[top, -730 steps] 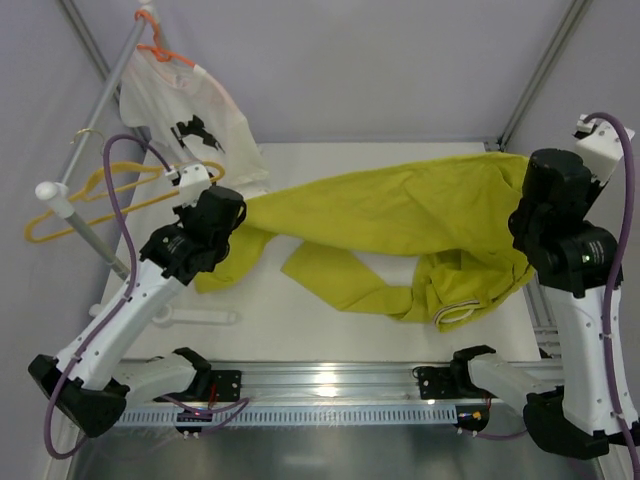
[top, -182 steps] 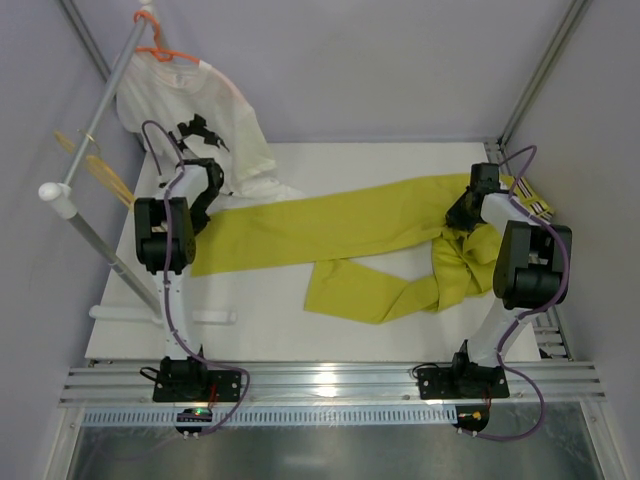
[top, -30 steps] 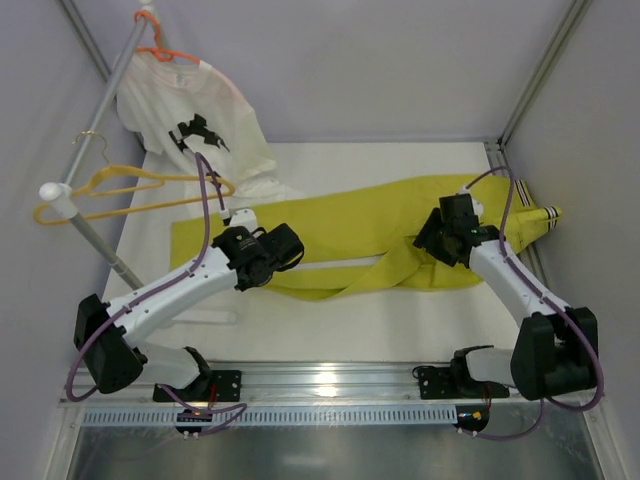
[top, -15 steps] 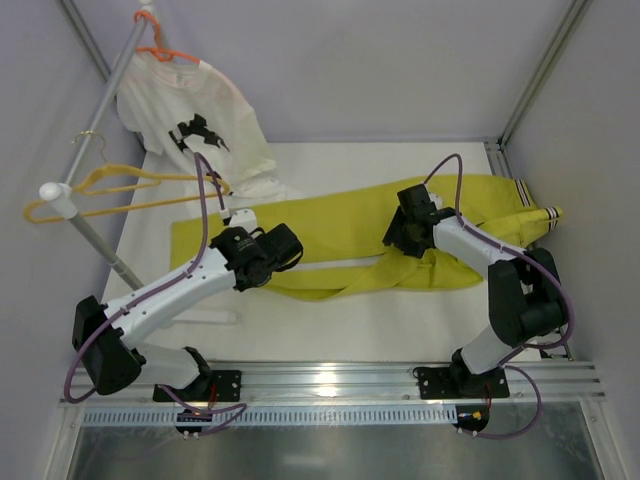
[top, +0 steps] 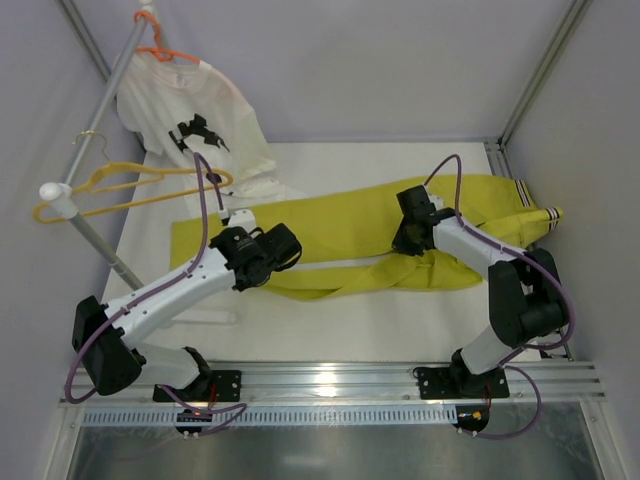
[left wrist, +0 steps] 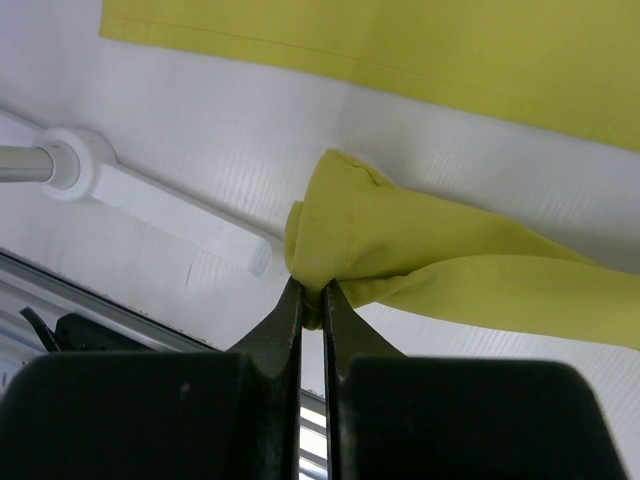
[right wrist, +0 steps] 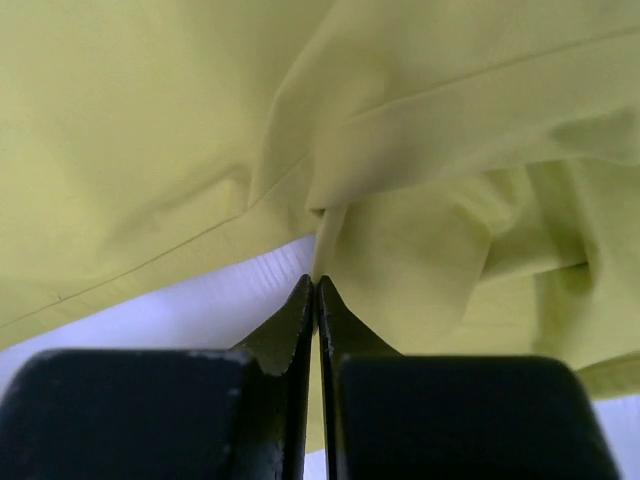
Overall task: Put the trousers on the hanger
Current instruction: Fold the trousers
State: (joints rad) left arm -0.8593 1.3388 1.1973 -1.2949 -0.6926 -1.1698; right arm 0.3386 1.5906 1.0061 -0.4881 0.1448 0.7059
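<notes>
Both nipped tight: left claw (left wrist: 312,297) and right claw (right wrist: 316,287) each grip trousers (top: 340,220) fold.

From above, the left arm (top: 170,290) and right arm (top: 470,245) cover the parts of the trousers (top: 340,225) beneath them. In both wrist views the trousers run past the picture edges. Their striped end droops partly out of sight over the table's (top: 400,320) right edge.

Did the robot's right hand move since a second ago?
Yes. The right hand has slid left over the trousers, farther from the right edge of the table.
</notes>
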